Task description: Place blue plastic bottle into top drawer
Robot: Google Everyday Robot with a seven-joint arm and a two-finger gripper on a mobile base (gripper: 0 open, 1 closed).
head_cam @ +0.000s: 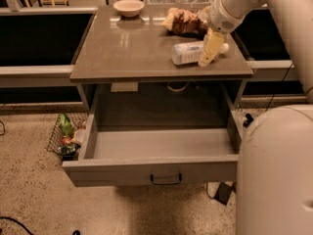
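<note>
Blue plastic bottle (pixel 187 53) lies on its side on the cabinet top (pixel 127 48), cap toward the right edge. Gripper (pixel 206 58) hangs at the bottle's neck end; how wide it stands cannot be told. Top drawer (pixel 161 143) stands pulled out below. Bowl (pixel 129 7) and snack bags (pixel 183 20) sit at the rear.

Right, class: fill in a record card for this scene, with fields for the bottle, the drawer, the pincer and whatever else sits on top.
bottle: lying on its side, right part of the counter, cap to the right
drawer: pulled open below the counter
pincer: down at the bottle's cap-side half; contact unclear
bowl: back of counter, left of the bags
bags: back right, behind the bottle
stage: bottle not yet in drawer
</note>
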